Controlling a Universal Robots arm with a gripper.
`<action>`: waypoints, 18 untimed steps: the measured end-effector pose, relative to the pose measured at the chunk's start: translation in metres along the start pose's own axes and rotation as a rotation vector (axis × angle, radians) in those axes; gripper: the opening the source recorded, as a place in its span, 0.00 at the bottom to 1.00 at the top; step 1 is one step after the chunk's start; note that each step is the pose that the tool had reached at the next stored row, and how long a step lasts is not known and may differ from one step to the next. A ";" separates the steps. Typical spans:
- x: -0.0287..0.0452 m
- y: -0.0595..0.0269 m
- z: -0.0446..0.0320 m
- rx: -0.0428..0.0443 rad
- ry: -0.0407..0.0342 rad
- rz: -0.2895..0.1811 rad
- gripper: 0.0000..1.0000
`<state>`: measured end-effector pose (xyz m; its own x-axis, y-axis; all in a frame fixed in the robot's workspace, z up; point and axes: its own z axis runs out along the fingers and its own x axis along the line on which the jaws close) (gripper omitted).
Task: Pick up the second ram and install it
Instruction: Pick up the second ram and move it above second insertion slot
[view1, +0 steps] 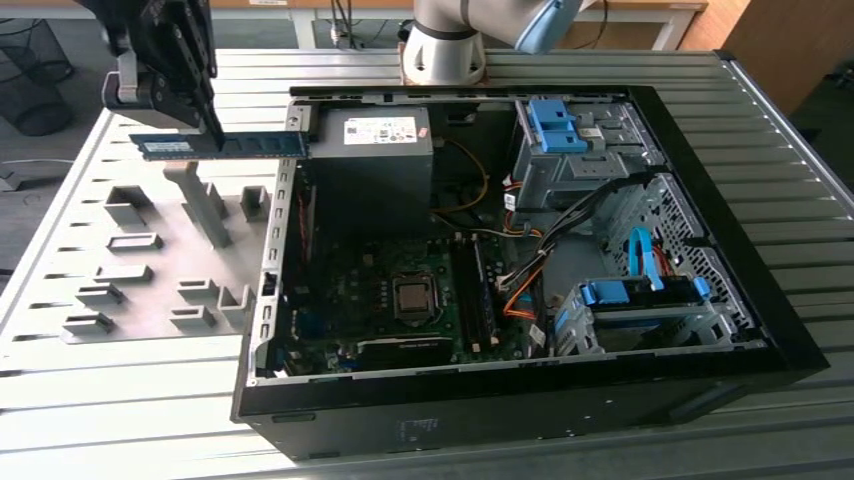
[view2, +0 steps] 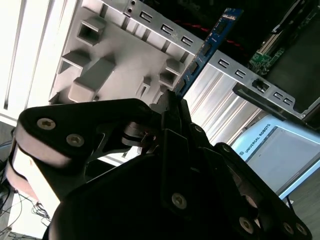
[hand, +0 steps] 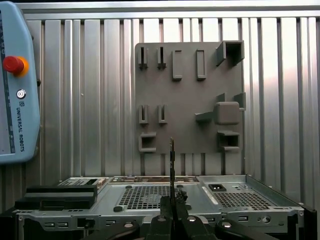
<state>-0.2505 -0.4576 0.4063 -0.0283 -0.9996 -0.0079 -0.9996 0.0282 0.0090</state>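
The second ram (view1: 234, 145), a thin green-blue board, hangs level in the air above the grey fixture plate (view1: 147, 215), its far end reaching the case's side wall. My gripper (view1: 200, 128) is shut on it from above, near its middle. In the second wrist view the ram (view2: 207, 47) sticks out past the gripper (view2: 172, 107) toward the case edge. In the first wrist view the ram (hand: 171, 160) is seen edge-on, held upright by the gripper (hand: 172, 202). The motherboard's dark memory slots (view1: 473, 290) lie inside the case, to the exterior view's right of the ram.
The open black computer case (view1: 747, 330) holds a power supply (view1: 374, 150), cables and blue drive latches (view1: 554, 125). Grey fixture blocks (view1: 200, 205) rise from the plate under the gripper. The arm's base (view1: 447, 45) stands behind the case. A teach pendant (hand: 15, 85) lies on the ribbed table.
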 end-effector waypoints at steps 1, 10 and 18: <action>-0.0001 -0.0016 0.0000 0.0000 0.0000 0.000 0.14; -0.0005 -0.0156 -0.0001 0.0000 -0.0001 0.000 0.14; -0.0009 -0.0312 -0.0003 0.0000 0.0000 0.000 0.14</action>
<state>-0.2193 -0.4576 0.4063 -0.0283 -0.9996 -0.0079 -0.9996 0.0283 0.0089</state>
